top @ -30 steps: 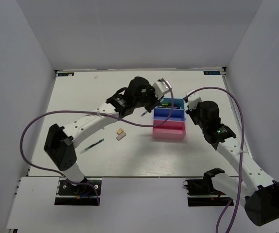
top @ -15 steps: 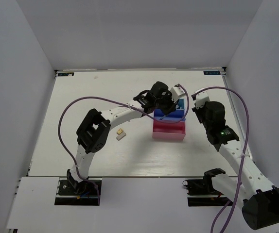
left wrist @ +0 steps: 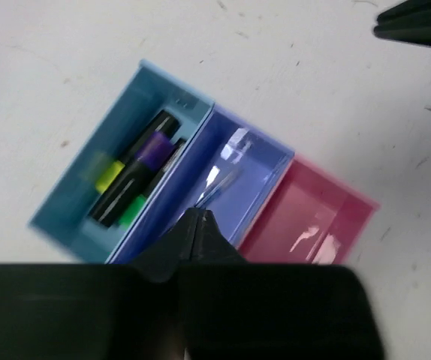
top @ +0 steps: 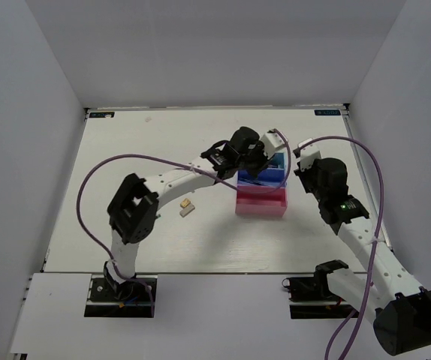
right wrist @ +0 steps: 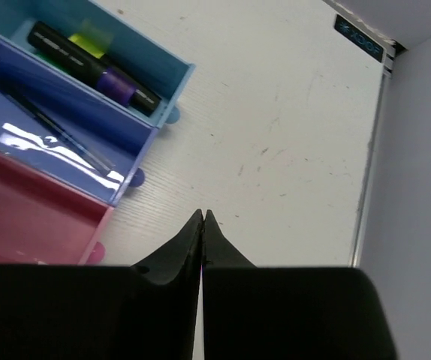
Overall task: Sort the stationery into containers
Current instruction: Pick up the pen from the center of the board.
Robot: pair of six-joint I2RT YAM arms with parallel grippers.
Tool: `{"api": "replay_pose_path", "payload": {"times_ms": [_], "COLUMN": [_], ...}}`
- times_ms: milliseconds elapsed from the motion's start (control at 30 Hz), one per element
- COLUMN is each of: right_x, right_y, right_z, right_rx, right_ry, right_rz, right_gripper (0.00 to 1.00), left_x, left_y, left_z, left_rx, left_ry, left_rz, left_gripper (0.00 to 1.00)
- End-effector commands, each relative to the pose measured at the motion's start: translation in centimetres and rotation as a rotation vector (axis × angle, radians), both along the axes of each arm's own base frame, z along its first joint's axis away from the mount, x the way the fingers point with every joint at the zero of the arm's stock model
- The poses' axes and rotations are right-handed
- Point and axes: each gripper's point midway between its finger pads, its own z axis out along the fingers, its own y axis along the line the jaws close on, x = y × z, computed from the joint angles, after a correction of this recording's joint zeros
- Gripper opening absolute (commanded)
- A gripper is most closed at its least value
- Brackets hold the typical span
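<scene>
On the table [top: 125,150], three joined trays [top: 260,208], two eraser blocks [top: 187,211].

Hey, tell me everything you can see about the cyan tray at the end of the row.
The cyan tray is a small open rectangular bin, seemingly smooth plastic, with thin upright walls. It sits flat on the white table at one end of a three-tray row, its long side joined to the blue tray. Lying lengthwise inside are black markers, one with a purple band, with yellow and green parts showing too.
</scene>
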Motion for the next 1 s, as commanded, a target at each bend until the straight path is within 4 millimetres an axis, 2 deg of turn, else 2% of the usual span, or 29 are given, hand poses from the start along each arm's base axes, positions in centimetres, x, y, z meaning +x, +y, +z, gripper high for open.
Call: {"api": "replay_pose_path", "payload": {"times_ms": [0, 33, 67, 100, 133, 167, 200, 233, 267, 300, 333, 367, 433, 533, 633, 700, 733, 767, 800, 967], "right_x": [-0.8, -1.3, -2.1, -2.8, -3.4, -4.3, -4.7, -5.3, -5.8, -5.9, -6.5, -6.9, -7.4, -7.8, -7.8, -7.7, -7.8, -7.6, -7.6, -7.5], "right_y": [2.0, 2.4, 4.2, 4.9, 5.5, 7.0, 7.4, 8.1, 8.6, 8.9, 9.4, 9.9, 10.2, 10.5, 10.5, 10.4, 10.5, 10.4, 10.3, 10.0], "right_z": [0.5, 0.0, 0.0, -0.6, -1.2, -1.4, -1.8, -2.0, -2.2, -2.0, -2.3, -2.3, -2.4, -2.9, -2.7, -2.8, -2.8, -2.8, -2.9, -3.1], "right_rx": [0.061, 0.065, 0.101, 0.105, 0.107, 0.135, 0.14, 0.15, 0.168, 0.162, 0.177, 0.19, 0.196, 0.208, 0.213, 0.211, 0.211, 0.212, 0.209, 0.195], "right_ry": [0.005, 0.016, 0.029, 0.06, 0.095, 0.122, 0.153, 0.171, 0.196, 0.189, 0.219, 0.226, 0.241, 0.256, 0.242, 0.242, 0.245, 0.246, 0.251, 0.249], "right_rz": [0.113, 0.145, 0.254, 0.304, 0.347, 0.446, 0.472, 0.523, 0.556, 0.585, 0.619, 0.648, 0.688, 0.707, 0.709, 0.704, 0.707, 0.7, 0.698, 0.683], "right_gripper": [0.0, 0.0, 0.0, 0.06, 0.23, 0.59, 0.67, 0.69, 0.63, 0.5, 0.34, 0.01, 0.0, 0.0, 0.0, 0.0, 0.0, 0.0, 0.0, 0.0], "left_x": [-1.5, -2.8, -3.3, -4.6, -5.9, -6.6, -7.6, -8.9, -10.0, -10.8, -11.2, -11.8, -11.9, -12.2, -11.5, -10.8, -10.8, -10.1, -10.3, -10.0], "left_y": [5.1, 9.2, 10.9, 14.0, 18.1, 20.1, 25.2, 27.5, 29.3, 31.7, 33.7, 35.5, 37.0, 38.7, 39.0, 38.7, 38.8, 38.7, 38.6, 38.4], "left_z": [7.9, 7.1, 6.3, 6.6, 3.0, 2.0, -0.1, -1.4, -3.1, -3.6, -4.4, -5.4, -6.3, -9.1, -11.0, -11.1, -12.0, -11.7, -12.7, -13.8], "left_rx": [-0.008, 0.063, 0.098, 0.137, 0.227, 0.25, 0.323, 0.357, 0.375, 0.393, 0.408, 0.44, 0.451, 0.495, 0.535, 0.531, 0.561, 0.556, 0.583, 0.59], "left_ry": [-0.096, -0.089, -0.07, -0.049, 0.002, 0.044, 0.123, 0.161, 0.227, 0.274, 0.304, 0.337, 0.363, 0.448, 0.493, 0.485, 0.502, 0.493, 0.521, 0.565], "left_rz": [0.134, 0.203, 0.241, 0.305, 0.357, 0.409, 0.524, 0.547, 0.602, 0.659, 0.711, 0.751, 0.79, 0.802, 0.781, 0.776, 0.765, 0.767, 0.742, 0.715], "left_gripper": [0.0, 0.0, 0.0, 0.0, 0.02, 0.1, 0.32, 0.34, 0.36, 0.41, 0.41, 0.41, 0.41, 0.49, 0.49, 0.49, 0.5, 0.5, 0.5, 0.5]}}
